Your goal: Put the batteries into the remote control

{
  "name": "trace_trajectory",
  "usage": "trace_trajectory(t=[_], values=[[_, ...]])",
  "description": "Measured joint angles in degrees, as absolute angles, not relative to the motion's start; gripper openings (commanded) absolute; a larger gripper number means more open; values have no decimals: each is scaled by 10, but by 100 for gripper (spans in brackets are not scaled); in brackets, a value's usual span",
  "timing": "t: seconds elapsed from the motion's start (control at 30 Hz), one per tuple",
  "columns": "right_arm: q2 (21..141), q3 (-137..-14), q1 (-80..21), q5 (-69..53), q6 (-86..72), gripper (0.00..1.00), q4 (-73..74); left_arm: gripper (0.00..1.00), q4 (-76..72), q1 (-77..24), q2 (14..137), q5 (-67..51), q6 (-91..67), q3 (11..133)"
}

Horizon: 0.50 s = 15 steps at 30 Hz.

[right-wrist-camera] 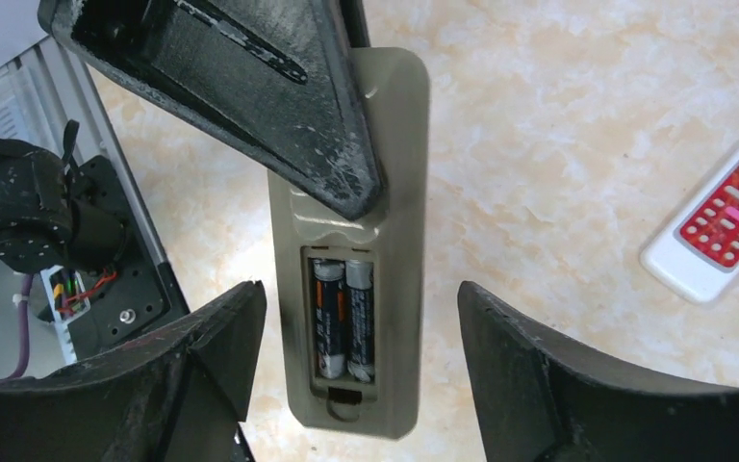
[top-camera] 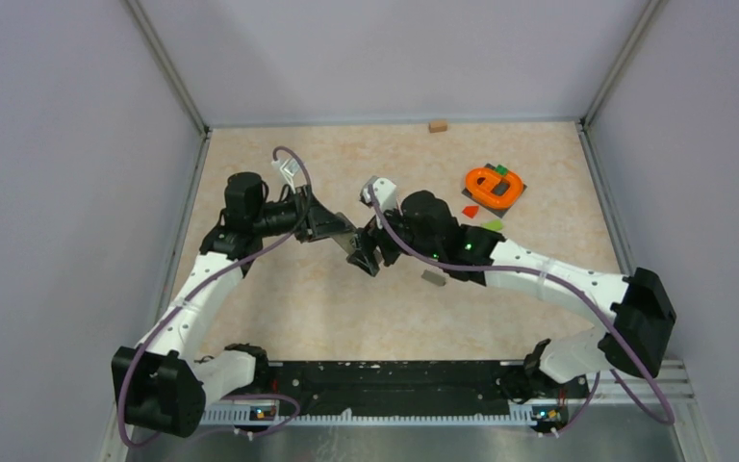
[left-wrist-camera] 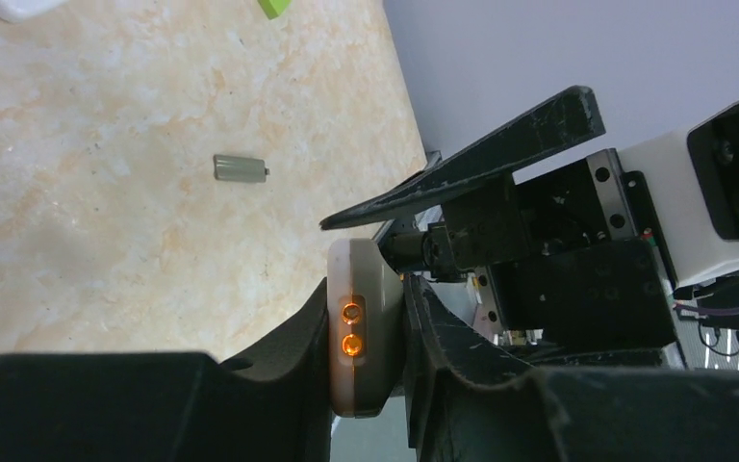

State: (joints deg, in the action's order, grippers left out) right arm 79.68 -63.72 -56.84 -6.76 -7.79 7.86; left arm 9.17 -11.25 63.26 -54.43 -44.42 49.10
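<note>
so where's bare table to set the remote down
Free: the table between the left arm, right arm and base rail; also the far strip left of the wood block. Crowded: far right by the orange ring and blocks, and around the grey piece.

Top of olive remote [right-wrist-camera: 399, 241] behind left jaws; white remote [right-wrist-camera: 722, 226] partly off right edge.

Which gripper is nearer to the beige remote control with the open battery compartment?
Left. The left gripper is shut on the remote control, touching it. The right gripper is open, one finger on each side of its battery end, with a gap on both sides.
</note>
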Motion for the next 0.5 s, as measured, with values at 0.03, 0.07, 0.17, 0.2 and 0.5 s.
trace_trajectory(t=[0.03,0.07,0.17,0.2,0.5], values=[[794,-636,-565,-68,-79,77,78,0,92,-112,633,-541,-442,491],[786,-627,-559,-70,-83,77,70,0,92,-112,633,-533,-438,491],[740,-590,-540,-74,-92,74,65,0,93,-110,633,-509,-430,491],[721,-576,-531,-74,-96,72,65,0,96,-109,633,-498,-427,491],[665,-536,-455,-16,-74,69,166,0,144,-82,630,-373,-399,491]])
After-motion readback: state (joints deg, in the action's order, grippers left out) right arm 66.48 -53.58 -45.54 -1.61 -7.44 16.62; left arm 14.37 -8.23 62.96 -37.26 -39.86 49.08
